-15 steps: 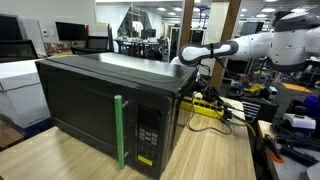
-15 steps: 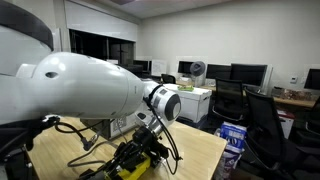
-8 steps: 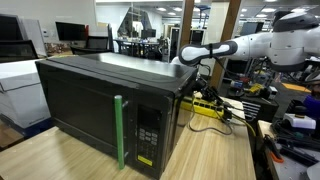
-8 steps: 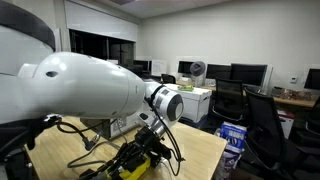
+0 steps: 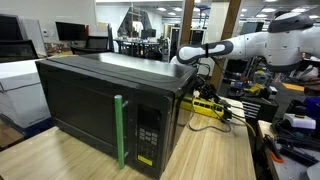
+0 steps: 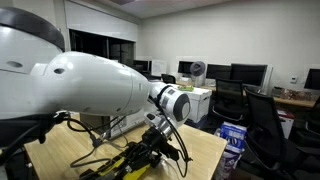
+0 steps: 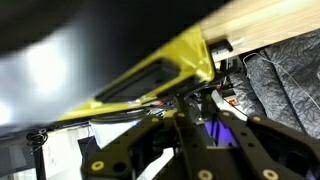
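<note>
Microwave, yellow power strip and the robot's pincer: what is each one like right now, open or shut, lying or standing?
Microwave: door shut, green handle upright.
Yellow power strip: lying flat on the table behind the microwave, black cables around it.
Pincer: shut, right by the power strip; cannot tell if it grips anything.

the arm (image 6: 100, 85) has shifted a little sideways with the yellow power strip (image 6: 132, 166).
</note>
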